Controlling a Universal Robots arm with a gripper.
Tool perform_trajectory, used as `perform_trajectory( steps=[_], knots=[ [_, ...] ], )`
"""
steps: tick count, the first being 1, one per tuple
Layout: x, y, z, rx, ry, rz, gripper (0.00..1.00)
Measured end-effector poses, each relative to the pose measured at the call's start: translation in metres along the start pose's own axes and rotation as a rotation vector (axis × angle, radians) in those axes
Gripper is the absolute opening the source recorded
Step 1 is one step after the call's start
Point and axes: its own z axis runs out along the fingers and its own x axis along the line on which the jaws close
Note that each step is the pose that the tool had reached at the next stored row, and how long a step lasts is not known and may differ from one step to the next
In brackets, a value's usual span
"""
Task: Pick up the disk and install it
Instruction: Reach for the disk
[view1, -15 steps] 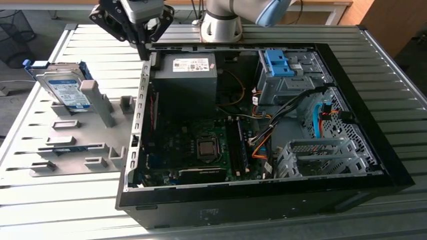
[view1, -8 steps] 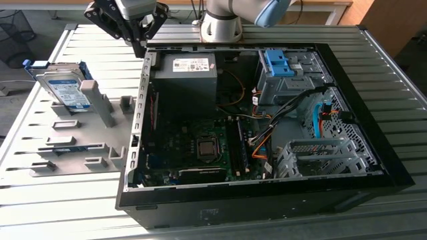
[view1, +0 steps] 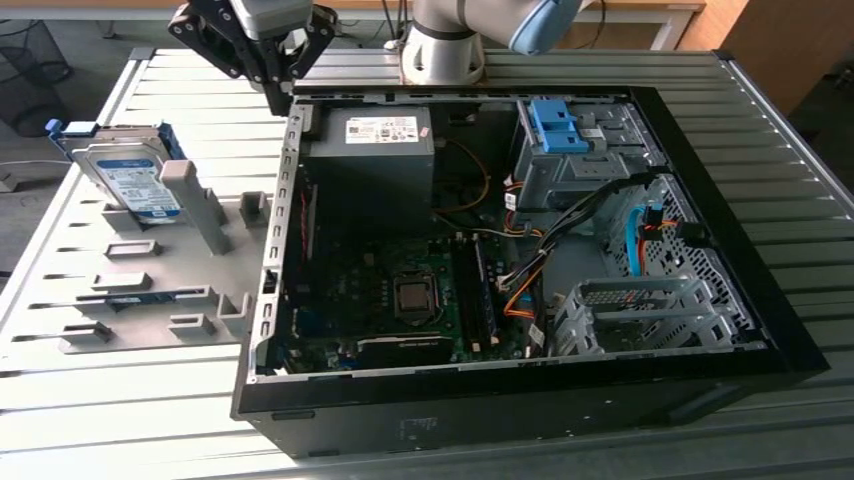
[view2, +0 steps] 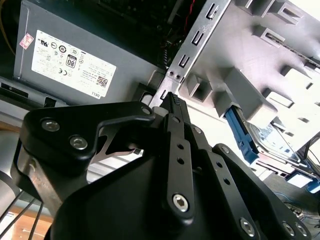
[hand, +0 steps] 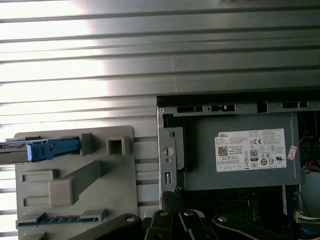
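While the ribbed metal table (view1: 120, 420) spans everything, the open black computer case (view1: 534, 415) lies flat on it. At nine o'clock of the case in the exterior view sits a grey moulded fixture plate (view1: 134, 290). A grey power-supply box (view1: 367, 165) with a white sticker fills the case's eleven o'clock corner. The disk (view1: 127, 180), silver with a blue bracket, leans upright at the plate's eleven o'clock end; the first wrist view shows the disk (hand: 50, 148) edge-on. The gripper (view1: 276, 85) hovers above the case's eleven o'clock corner, fingertips pinched together, holding nothing; the second wrist view shows its black bolted linkages.
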Motion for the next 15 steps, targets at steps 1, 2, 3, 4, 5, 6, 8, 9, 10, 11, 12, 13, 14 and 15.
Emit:
perform_trajectory(
  steps=[1,2,3,4,5,6,8,9,10,11,12,13,14,15],
  knots=[
    [0.0,0.0,0.0,0.0,-0.0001,0.0,0.11],
    [0.0003,0.0,0.0,0.0,0.0,0.0,0.11],
    [0.0008,0.0,0.0001,0.0,-0.0001,0.0,0.11],
    [0.0015,0.0,0.0,0.0,0.0,0.0,0.11],
    [0.0025,-0.0001,0.0,0.0,0.0,0.0,0.11],
    [0.0036,-0.0001,0.0,0.0001,0.0,0.0,0.11],
    [0.0062,0.0,0.0,0.0,0.0,0.0,0.11],
    [0.0077,0.0001,0.0001,0.0,-0.0001,0.0,0.11],
    [0.0091,0.0002,0.0001,0.0,-0.0001,0.0,0.11],
    [0.0104,0.0003,0.0001,0.0001,0.0,0.0,0.11],
    [0.0113,0.0003,0.0002,0.0,-0.0001,0.0,0.11],
    [0.0117,0.0004,0.0002,-0.0001,-0.0001,0.0,0.11],
    [0.0117,0.0004,0.0002,0.0,-0.0001,0.0,0.11],
    [0.0117,0.0004,0.0002,0.0,0.0,0.0,0.11]
  ],
)
